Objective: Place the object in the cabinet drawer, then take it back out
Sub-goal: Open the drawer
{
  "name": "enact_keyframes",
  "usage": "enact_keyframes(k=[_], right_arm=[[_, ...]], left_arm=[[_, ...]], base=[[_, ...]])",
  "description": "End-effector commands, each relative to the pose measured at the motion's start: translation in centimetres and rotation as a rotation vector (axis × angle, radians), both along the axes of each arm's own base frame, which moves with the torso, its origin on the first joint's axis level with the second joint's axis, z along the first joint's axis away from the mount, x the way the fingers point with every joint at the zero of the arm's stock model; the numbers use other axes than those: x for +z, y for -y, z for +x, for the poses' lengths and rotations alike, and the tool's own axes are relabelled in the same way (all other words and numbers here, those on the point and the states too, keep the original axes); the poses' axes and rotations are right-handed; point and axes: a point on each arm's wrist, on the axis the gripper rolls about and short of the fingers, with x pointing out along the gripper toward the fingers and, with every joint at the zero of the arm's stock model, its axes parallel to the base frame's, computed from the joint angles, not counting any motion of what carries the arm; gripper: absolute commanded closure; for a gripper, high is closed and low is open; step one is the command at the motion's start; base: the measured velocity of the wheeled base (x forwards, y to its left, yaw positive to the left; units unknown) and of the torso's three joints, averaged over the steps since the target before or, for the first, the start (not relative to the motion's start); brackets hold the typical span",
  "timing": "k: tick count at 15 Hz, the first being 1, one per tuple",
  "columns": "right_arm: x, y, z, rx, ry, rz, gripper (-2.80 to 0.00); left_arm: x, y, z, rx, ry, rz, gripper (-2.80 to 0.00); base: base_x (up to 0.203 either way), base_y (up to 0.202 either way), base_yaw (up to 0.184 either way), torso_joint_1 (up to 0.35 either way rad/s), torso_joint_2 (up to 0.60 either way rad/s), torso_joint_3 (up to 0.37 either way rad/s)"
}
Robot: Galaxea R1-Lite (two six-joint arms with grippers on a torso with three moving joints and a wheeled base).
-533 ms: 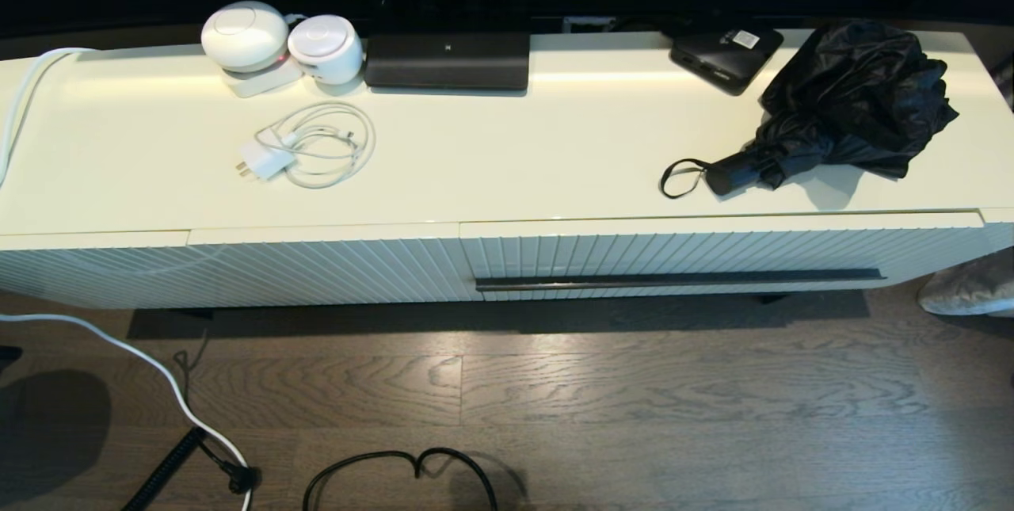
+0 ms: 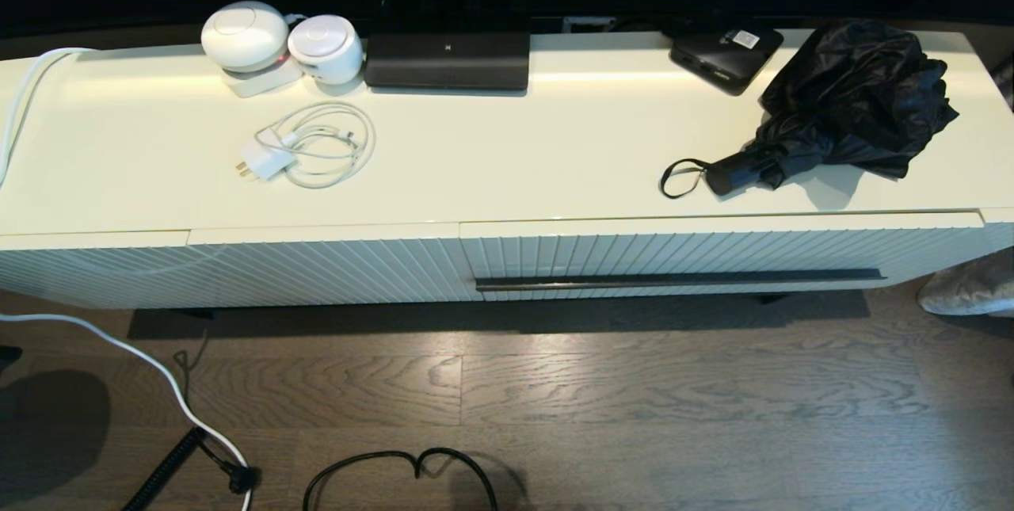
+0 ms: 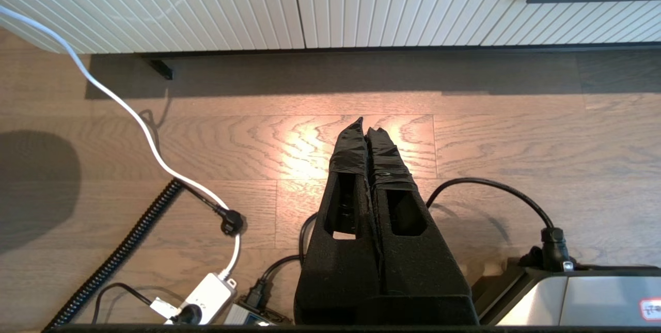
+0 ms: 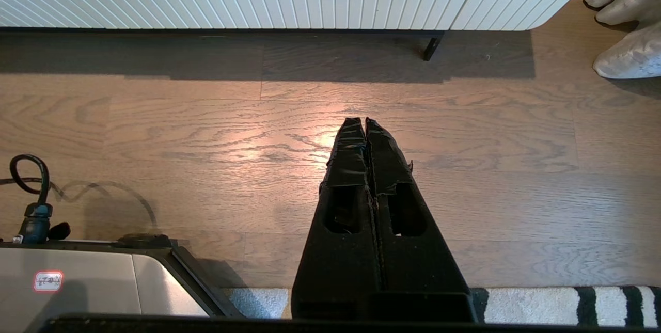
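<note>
Nothing done yet, I judge. Umbrella (image 2: 840, 103) lies on cabinet top (image 2: 507, 170), far right; drawer (image 2: 713, 257) below it fully closed. My left gripper (image 3: 365, 125) and right gripper (image 4: 360, 122) low over floor, fingers pressed together, empty. Left: open drawer, stow, retrieve.

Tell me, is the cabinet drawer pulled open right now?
No, the cabinet drawer sits shut, flush with the ribbed panel beside it, and the umbrella lies on the cabinet top.
</note>
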Motion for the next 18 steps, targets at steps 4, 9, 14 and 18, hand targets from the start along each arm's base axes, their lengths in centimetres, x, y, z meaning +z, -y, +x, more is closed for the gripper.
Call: enact_keyframes(k=[4,9,14,18], right_arm=[[0.0,0.0,0.0,0.001,-0.001,0.001,0.0],[-0.1,0.0,0.0,-0.018,-0.002,-0.009,0.0],[2.1,0.1,-0.7,-0.022,0.053,-0.034,0.0],[8.0,0.0,-1.1,0.023,0.004,-0.065,0.0]], left_arm=[[0.0,0.0,0.0,0.001,0.003,0.0,0.0],[0.0,0.0,0.0,0.0,0.003,-0.001,0.0],[0.0,0.0,0.0,0.0,0.003,-0.001,0.0],[0.0,0.0,0.0,0.0,0.002,-0.001,0.0]], base=[[0.0,0.0,0.0,0.0,0.0,0.0],[0.0,0.0,0.0,0.0,0.0,0.0],[0.0,0.0,0.0,0.0,0.0,0.0],[0.0,0.0,0.0,0.0,0.0,0.0]])
